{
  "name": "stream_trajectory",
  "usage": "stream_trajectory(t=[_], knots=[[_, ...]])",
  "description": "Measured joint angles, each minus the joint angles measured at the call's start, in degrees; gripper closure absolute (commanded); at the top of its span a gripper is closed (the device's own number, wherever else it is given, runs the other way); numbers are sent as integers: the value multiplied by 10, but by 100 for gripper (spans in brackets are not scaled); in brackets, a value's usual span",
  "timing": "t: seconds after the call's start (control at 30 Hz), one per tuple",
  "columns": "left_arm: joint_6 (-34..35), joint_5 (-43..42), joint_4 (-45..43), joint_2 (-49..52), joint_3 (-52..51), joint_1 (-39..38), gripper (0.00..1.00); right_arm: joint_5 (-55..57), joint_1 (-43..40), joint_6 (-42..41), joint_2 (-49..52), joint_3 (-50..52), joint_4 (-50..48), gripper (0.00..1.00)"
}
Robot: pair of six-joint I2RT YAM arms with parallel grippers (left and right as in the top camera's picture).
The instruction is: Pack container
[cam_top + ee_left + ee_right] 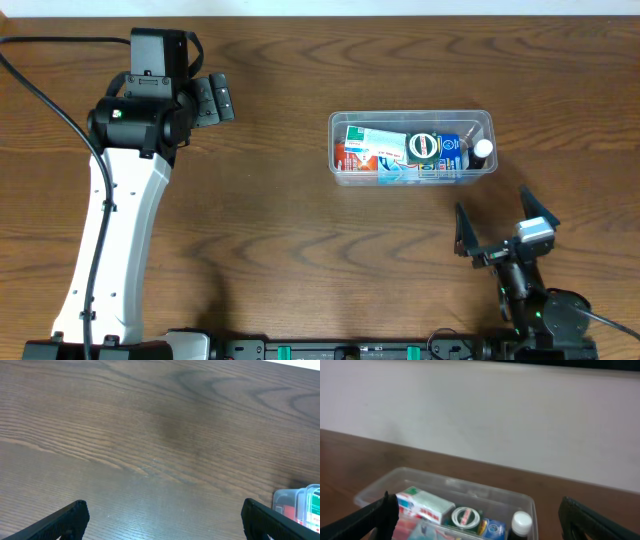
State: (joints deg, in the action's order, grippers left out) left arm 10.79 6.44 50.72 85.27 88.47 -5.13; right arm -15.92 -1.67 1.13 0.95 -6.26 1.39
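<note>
The clear plastic container [411,120] stands on the table at the back right. It holds a white and green box [375,142], a round green tin [424,147], a blue carton [452,150] and a white-capped bottle [483,151]. My right gripper [505,222] is open and empty, a little in front of the container. In the right wrist view the container [410,479] lies ahead between the fingers [480,522]. My left gripper [215,100] is open and empty at the far left, over bare table [160,520]. The container's corner [295,496] shows at that view's right edge.
The wooden table [300,220] is brown. A pale wall [485,420] rises behind its far edge. The left arm's white body [115,230] stretches along the left side of the table.
</note>
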Motion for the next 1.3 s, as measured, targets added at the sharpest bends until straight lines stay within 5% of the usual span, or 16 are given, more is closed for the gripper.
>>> stream_trajectory(t=[1.3], knots=[[0,0,0,0,0,0,2,66,0,-5,-1,57,19,1]])
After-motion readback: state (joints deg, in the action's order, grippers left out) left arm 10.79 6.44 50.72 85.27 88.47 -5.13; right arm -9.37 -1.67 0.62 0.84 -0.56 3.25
